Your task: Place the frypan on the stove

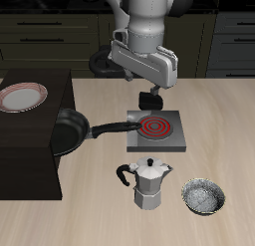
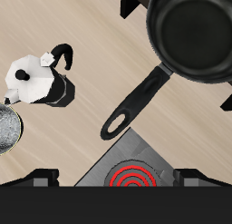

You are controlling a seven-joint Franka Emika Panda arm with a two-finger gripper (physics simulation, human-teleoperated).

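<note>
The frypan (image 1: 68,131) is round and black. It rests at the edge of a dark raised block (image 1: 30,150), and its long dark handle (image 1: 108,125) reaches out toward the stove (image 1: 156,130). The stove is a flat grey square with a red spiral coil. My gripper (image 1: 149,98) hangs above the stove's back edge, open and empty, apart from the pan. In the wrist view the frypan (image 2: 195,33) and its handle (image 2: 136,99) lie beyond the stove (image 2: 131,178). My gripper (image 2: 116,180) shows both fingertips (image 2: 36,179) spread wide.
A silver moka pot (image 1: 149,183) stands in front of the stove, and it also shows in the wrist view (image 2: 41,78). A small speckled grey bowl (image 1: 203,197) sits beside it near the table's front edge. A white red-rimmed plate (image 1: 23,97) lies on the dark block behind the pan.
</note>
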